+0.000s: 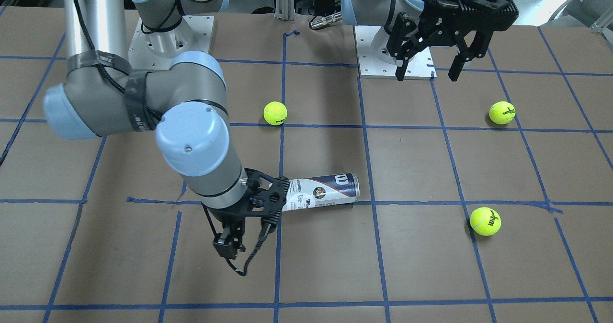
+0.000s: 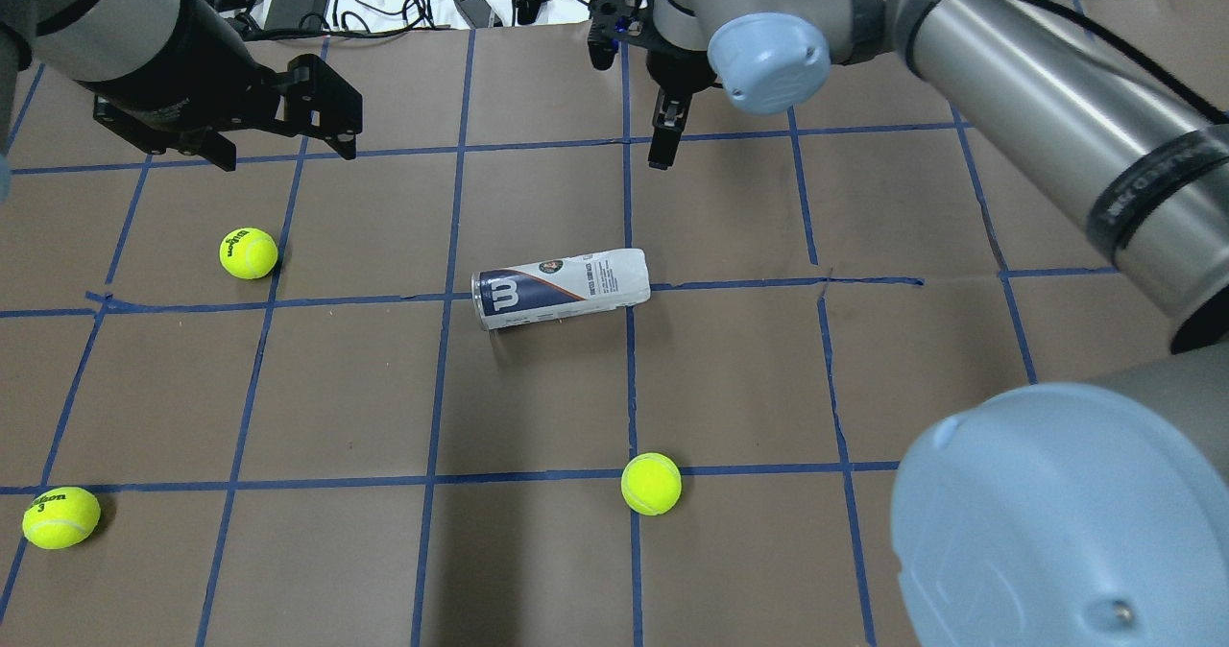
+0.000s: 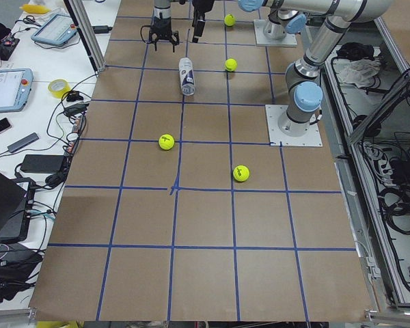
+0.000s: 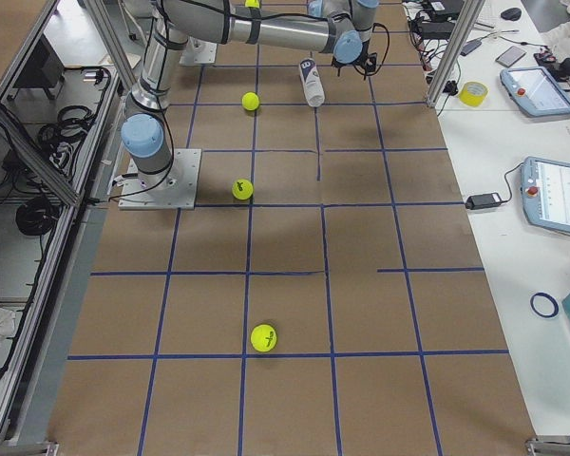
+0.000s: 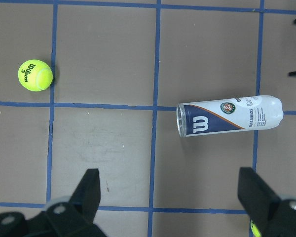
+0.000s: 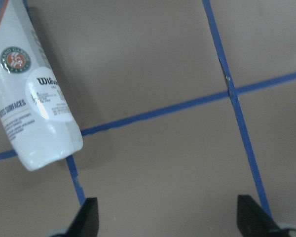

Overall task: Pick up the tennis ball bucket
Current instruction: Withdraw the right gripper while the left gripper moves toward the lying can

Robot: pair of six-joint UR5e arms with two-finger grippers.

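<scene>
While the front camera hides the white end of the tube (image 1: 330,190) behind the right gripper (image 1: 243,244), the overhead camera shows you the whole tube. It lies on its side near the middle of the table (image 2: 538,570), across a blue tape line (image 2: 749,284).

Only the left wrist camera looks into the tube's open, metal-rimmed mouth at the navy end. It also catches a yellow ball (image 5: 35,75) well apart from the tube. The right wrist camera gives you just the rounded white end and cuts off the rest.

That same view shows the right gripper's fingers spread wide, with the tube off to one side and untouched. The left gripper (image 1: 427,70) hangs near its base, far from the tube, fingers also spread.

Overhead, the right gripper is partly hidden by its own wrist. It seems to hover just past the white end, but its height is hard to judge. Both side cameras show the tube too small for detail.
</scene>
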